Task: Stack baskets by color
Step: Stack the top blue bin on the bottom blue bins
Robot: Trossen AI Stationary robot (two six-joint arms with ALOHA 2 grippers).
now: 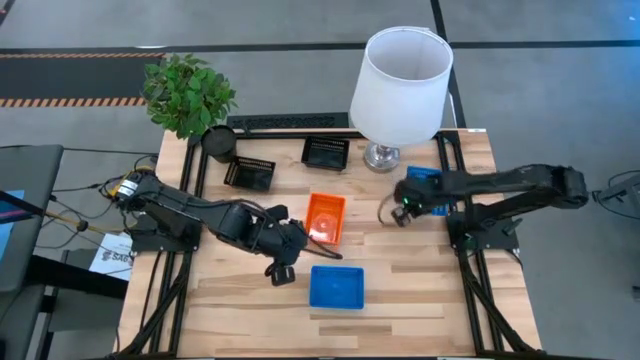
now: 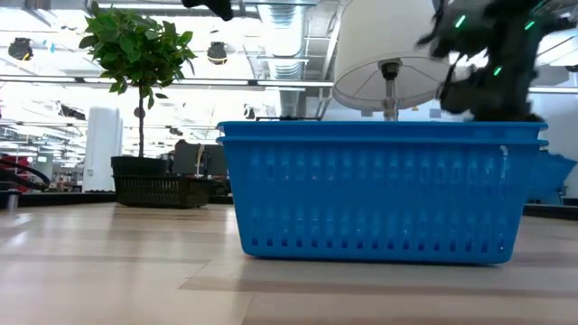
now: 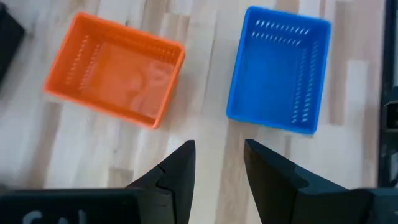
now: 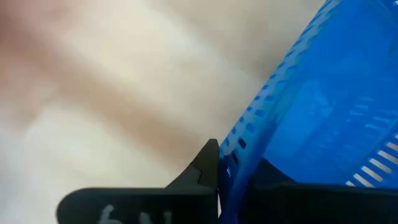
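An orange basket (image 1: 325,217) and a blue basket (image 1: 337,287) rest flat on the wooden table, and both show in the left wrist view as the orange basket (image 3: 115,78) and the blue basket (image 3: 280,68). My left gripper (image 1: 285,265) (image 3: 219,149) hovers open over bare wood near them, holding nothing. Two black baskets (image 1: 250,172) (image 1: 326,152) sit toward the far edge. A second blue basket (image 1: 425,178) lies partly under my right arm at the right. My right gripper (image 1: 398,212) (image 4: 233,165) is shut on it. My right gripper pinches the second blue basket's mesh side wall (image 4: 239,149) near its rim. One finger (image 4: 202,168) is outside the wall and the other is inside the basket. The fingers come steeply from above. The basket looks tilted; whether it is clear of the table I cannot tell.
A white-shaded lamp (image 1: 400,85) stands at the far right, close to my right arm. A potted plant (image 1: 188,95) and a round black pot (image 1: 218,142) stand at the far left. Bare wood lies along the near edge on either side of the near blue basket.
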